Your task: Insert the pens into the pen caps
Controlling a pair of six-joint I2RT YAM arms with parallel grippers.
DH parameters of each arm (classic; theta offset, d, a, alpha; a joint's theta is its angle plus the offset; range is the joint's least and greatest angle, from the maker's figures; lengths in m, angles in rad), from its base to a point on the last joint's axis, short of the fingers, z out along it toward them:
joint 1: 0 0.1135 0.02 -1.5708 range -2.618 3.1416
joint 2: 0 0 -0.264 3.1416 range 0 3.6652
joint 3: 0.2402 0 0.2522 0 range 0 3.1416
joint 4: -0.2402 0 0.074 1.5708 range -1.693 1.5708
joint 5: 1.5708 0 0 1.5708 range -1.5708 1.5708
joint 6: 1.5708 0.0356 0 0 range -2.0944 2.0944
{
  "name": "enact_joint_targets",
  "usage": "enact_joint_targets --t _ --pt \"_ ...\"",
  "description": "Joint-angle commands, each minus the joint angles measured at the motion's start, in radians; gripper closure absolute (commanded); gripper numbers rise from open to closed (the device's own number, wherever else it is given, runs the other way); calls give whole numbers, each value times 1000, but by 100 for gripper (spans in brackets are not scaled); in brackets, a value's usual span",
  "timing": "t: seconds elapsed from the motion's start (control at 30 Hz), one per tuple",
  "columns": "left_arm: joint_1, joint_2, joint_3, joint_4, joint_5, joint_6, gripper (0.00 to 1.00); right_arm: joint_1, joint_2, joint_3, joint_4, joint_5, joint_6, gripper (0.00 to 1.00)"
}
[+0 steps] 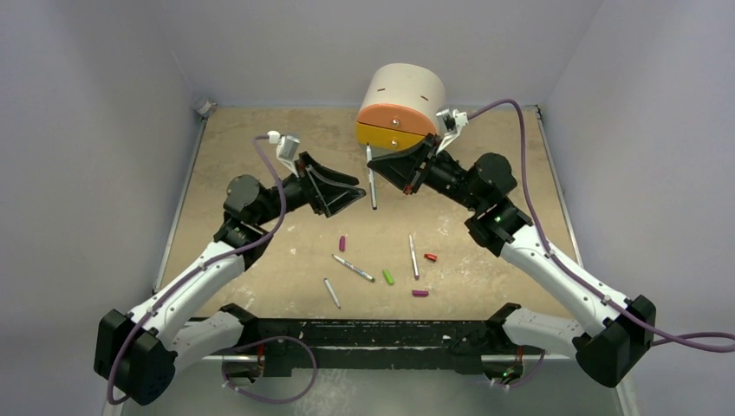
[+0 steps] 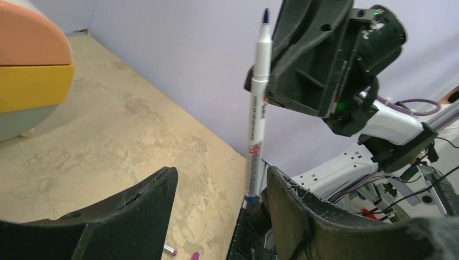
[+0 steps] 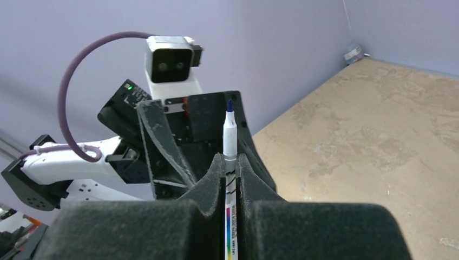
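The table (image 1: 230, 130) is tan and blotchy. Pale purple walls (image 1: 95, 130) stand on three sides. A round box (image 1: 400, 106), white with an orange layer and a yellow layer, sits at the far edge.

The right gripper (image 1: 381, 169) is up in the air near the box. Its jaws pinch tight on the held pen (image 1: 372, 182), and the blue tip (image 3: 229, 105) sticks out past them. The left gripper (image 1: 354, 196) hangs just beside it, jaws wide apart with nothing in them.

Three pens lie near the middle of the table: the middle pen (image 1: 353, 268), the near pen (image 1: 331, 293) and the right pen (image 1: 413, 256). Around them lie the green cap (image 1: 388, 277), the red cap (image 1: 430, 257), the far purple cap (image 1: 341, 243) and the near purple cap (image 1: 419, 293). No cap is on a pen.

From the left wrist, the held pen's lower end slips out of sight by the left gripper's dark finger (image 2: 314, 216), so I cannot tell if they touch. The box is cut off there. From above, the lying pens' tips are too small to make out.
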Motion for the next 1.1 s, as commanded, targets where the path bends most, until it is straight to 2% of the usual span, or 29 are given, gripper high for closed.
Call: enact_joint_targets --t 0.0,0.33,0.57,0.8,1.07 --pt "-57 59 94 -76 -62 118 39 9 -9 45 57 -19 -14 100" --pt "-105 77 107 -9 -78 105 41 9 4 36 54 12 -21 100" --pt "-105 9 115 -113 -108 169 38 9 -3 35 45 6 -24 100" --pt "-110 30 111 -36 -86 127 39 8 43 33 130 -36 21 100" --pt "-120 66 102 2 -122 109 40 10 83 61 140 -47 21 100"
